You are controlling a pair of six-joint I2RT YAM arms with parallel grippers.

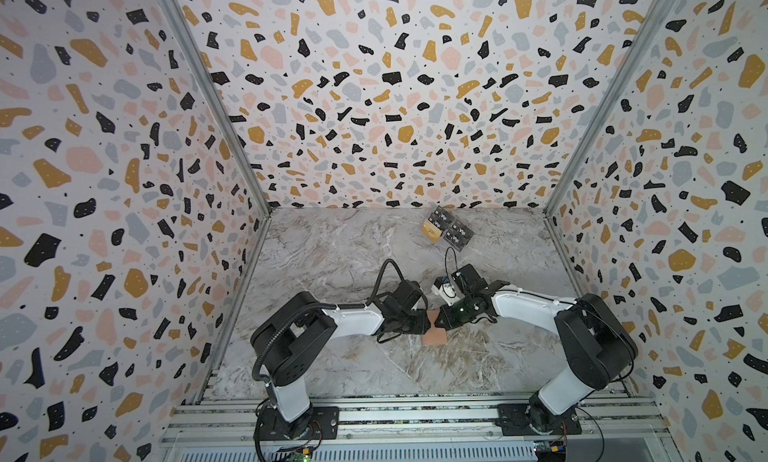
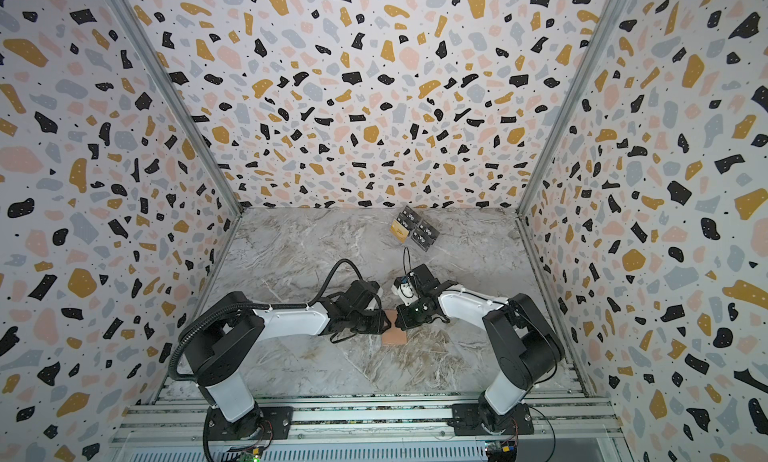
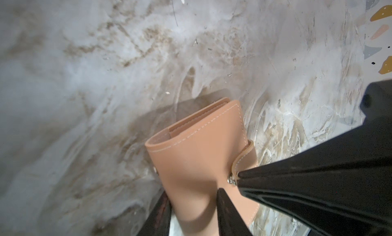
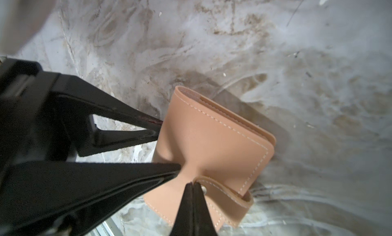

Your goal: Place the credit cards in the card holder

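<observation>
The card holder (image 1: 435, 336) (image 2: 394, 338) is a closed tan-pink booklet lying mid-table between both arms. My left gripper (image 3: 193, 191) (image 4: 169, 146) straddles one end of the card holder (image 3: 197, 160) and presses a dent into its cover. My right gripper (image 4: 192, 183) (image 3: 238, 173) is shut on the end of the strap tab (image 4: 229, 194), which is lifted so the metal snap (image 3: 231, 179) shows. The credit cards (image 1: 446, 231) (image 2: 415, 231), several black "Vip" ones and a gold one, lie in a cluster near the back wall, away from both grippers.
Patterned walls (image 1: 124, 190) close in the marble table (image 1: 332, 252) on three sides. An aluminium rail (image 1: 415, 414) carrying both arm bases runs along the front edge. A black cable (image 1: 386, 268) loops above the left wrist.
</observation>
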